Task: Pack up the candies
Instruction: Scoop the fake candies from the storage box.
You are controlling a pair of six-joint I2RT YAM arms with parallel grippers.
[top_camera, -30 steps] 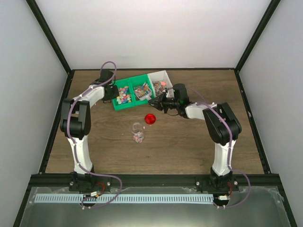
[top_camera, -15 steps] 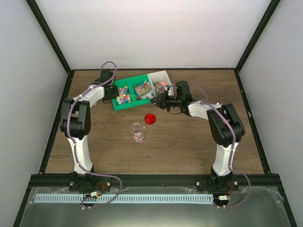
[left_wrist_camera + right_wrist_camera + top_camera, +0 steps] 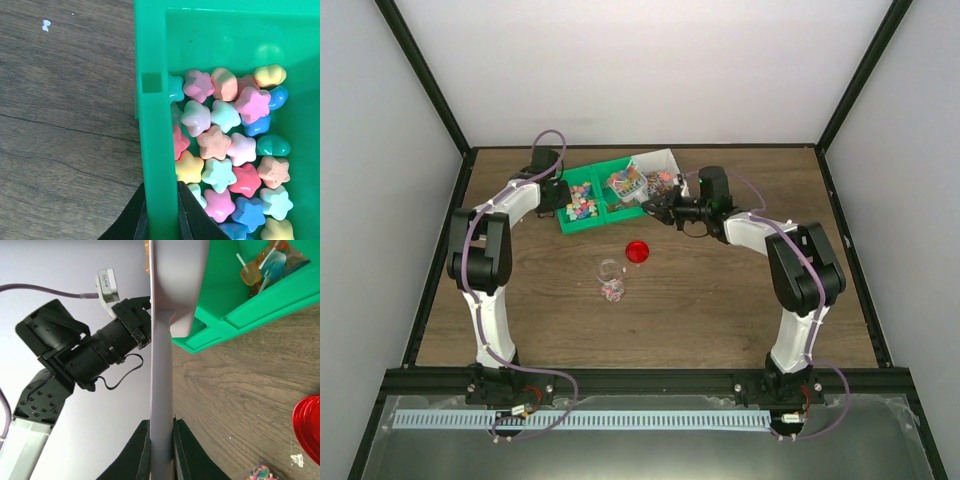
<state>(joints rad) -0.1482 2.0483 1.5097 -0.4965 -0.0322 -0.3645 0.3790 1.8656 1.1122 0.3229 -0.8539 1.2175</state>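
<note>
Candies [image 3: 216,142] lie in the tray [image 3: 155,125], whose end wall your left hand [image 3: 161,215] pinches. Your right hand [image 3: 161,450] pinches the scoop [image 3: 161,380], its length pointing toward the tray just ahead.

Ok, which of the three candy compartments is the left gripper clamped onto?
The leftmost green compartment, holding star-shaped candies: the left gripper pinches its outer wall. The middle green compartment and the white compartment sit farther right.
</note>
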